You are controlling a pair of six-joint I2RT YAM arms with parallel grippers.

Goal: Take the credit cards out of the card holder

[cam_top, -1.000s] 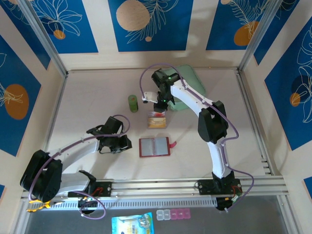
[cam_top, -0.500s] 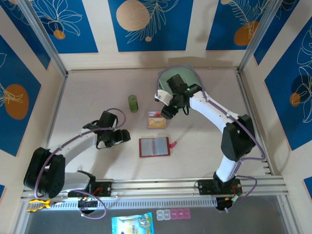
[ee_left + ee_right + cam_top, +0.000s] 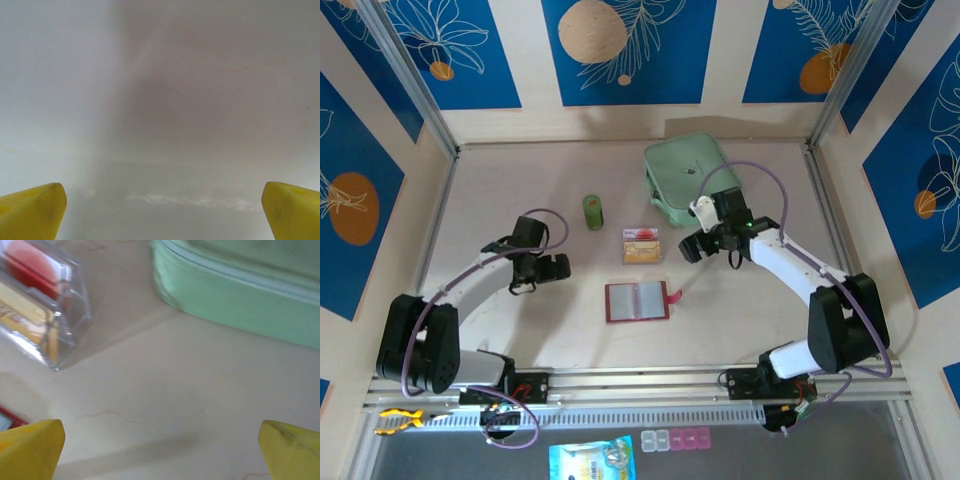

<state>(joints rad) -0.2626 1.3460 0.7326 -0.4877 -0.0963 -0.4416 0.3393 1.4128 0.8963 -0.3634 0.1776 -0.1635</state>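
Observation:
The red card holder [image 3: 637, 301] lies open and flat at the table's middle, its grey inner sleeves up and its pink tab to the right; its red corner [image 3: 9, 416] peeks in at the right wrist view's lower left. The credit cards [image 3: 641, 245], tan with red, lie just behind it, and in the right wrist view the cards [image 3: 30, 315] look cased in clear plastic. My right gripper [image 3: 692, 245] [image 3: 161, 450] is open over bare table right of the cards. My left gripper [image 3: 556, 268] [image 3: 162, 210] is open and empty, left of the holder.
A mint-green zip pouch [image 3: 685, 175] [image 3: 240, 295] lies at the back, just beyond my right gripper. A small green cylinder [image 3: 593, 211] stands left of the cards. Low walls ring the table, and a rail runs along its near edge.
My right arm swung from above the cards to the right and its jaws opened. My left arm drew back to the left, away from the holder, and opened too.

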